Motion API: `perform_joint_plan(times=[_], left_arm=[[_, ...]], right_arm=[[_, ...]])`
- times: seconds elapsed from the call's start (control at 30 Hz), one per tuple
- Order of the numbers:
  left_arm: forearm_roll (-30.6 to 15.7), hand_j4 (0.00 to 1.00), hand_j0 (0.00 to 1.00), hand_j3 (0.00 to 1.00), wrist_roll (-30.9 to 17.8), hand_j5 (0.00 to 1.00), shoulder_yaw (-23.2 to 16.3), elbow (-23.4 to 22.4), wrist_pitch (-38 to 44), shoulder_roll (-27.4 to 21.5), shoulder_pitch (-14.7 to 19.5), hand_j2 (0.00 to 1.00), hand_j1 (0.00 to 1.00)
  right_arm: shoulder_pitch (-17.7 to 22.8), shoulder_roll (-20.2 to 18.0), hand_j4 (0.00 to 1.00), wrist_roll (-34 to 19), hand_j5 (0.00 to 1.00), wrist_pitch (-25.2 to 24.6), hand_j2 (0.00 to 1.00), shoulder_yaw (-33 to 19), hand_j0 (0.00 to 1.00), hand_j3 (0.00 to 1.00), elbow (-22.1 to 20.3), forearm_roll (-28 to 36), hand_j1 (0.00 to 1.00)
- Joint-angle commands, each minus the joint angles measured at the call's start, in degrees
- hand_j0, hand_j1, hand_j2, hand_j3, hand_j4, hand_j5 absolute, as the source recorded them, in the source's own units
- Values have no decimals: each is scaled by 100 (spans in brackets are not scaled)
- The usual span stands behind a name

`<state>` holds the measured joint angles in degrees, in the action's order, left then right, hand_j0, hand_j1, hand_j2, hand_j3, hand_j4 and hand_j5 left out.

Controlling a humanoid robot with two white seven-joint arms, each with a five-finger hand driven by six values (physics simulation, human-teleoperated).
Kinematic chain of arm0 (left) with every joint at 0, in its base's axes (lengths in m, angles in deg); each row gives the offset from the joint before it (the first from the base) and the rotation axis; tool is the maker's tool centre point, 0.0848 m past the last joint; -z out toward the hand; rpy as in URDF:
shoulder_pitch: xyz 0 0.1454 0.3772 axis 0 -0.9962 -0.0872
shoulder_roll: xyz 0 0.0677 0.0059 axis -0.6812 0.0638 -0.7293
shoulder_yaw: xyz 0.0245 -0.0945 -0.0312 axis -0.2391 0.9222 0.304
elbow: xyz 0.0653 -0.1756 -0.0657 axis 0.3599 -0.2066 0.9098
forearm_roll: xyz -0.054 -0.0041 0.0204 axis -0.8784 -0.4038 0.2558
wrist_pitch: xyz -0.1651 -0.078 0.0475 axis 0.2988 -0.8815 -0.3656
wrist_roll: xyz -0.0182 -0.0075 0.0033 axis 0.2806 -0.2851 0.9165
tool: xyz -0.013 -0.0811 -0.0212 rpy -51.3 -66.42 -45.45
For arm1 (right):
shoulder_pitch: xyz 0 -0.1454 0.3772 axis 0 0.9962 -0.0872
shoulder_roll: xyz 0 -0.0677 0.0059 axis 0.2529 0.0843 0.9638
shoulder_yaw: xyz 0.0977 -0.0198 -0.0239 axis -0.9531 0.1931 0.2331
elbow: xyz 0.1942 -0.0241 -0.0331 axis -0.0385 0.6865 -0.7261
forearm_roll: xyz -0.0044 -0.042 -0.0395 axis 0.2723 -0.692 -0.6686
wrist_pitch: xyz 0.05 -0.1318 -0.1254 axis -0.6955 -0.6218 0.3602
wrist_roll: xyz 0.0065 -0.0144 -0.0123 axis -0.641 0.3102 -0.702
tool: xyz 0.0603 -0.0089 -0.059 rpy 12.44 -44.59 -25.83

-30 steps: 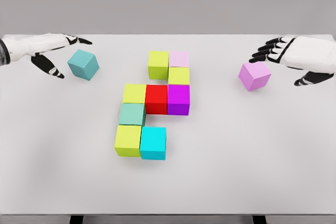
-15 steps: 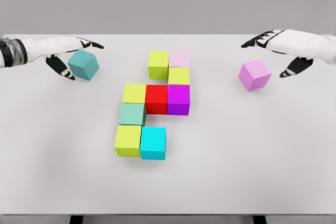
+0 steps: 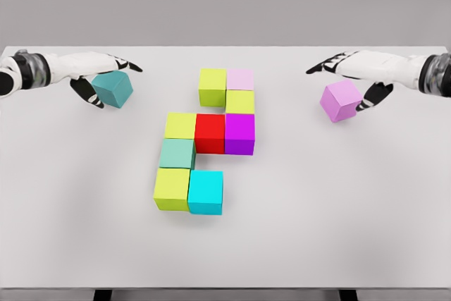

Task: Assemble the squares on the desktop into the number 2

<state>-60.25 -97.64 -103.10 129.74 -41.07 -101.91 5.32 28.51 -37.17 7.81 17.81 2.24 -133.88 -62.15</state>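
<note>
Several coloured cubes form a block pattern mid-table: a yellow-green cube (image 3: 212, 87), a pale pink cube (image 3: 240, 79), a red cube (image 3: 210, 133), a magenta cube (image 3: 239, 134), a mint cube (image 3: 177, 153) and a cyan cube (image 3: 206, 192) among them. A loose teal cube (image 3: 114, 89) sits at the far left. My left hand (image 3: 107, 77) arches over it, fingers stretched across its top and thumb at its left side, open. A loose violet cube (image 3: 341, 101) sits at the right. My right hand (image 3: 337, 80) reaches behind it, thumb by its right side, open.
The white table (image 3: 317, 195) ends at a front edge along the bottom of the view. A grey wall (image 3: 225, 5) rises behind the far edge. Two yellow-green cubes (image 3: 181, 125) (image 3: 172, 188) close the left side of the pattern.
Both hands have moved inward toward their loose cubes. The left fingers now lie over the teal cube and the right thumb has come beside the violet cube. The cubes have barely moved.
</note>
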Motion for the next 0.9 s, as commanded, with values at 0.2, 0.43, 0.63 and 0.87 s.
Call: perform_joint_plan(times=[0.2, 0.43, 0.63, 0.87], left_arm=[[181, 95, 95, 95, 3, 95, 56, -13, 15, 39, 9, 95, 95], [190, 95, 95, 95, 3, 95, 56, -48, 15, 39, 9, 95, 95], [356, 89, 89, 89, 3, 89, 39, -56, 15, 39, 9, 89, 89], [392, 66, 66, 66, 3, 66, 47, -56, 15, 30, 9, 66, 66]], right_arm=[[-9, 226, 100, 2, 100, 18, 100, 147, 100, 100, 449, -172, 100], [-97, 428, 100, 2, 100, 1, 100, 174, 100, 100, 810, -243, 100], [-158, 551, 100, 2, 100, 1, 100, 183, 100, 100, 1082, -348, 100], [-158, 613, 100, 2, 100, 1, 100, 191, 100, 100, 1223, -401, 100]])
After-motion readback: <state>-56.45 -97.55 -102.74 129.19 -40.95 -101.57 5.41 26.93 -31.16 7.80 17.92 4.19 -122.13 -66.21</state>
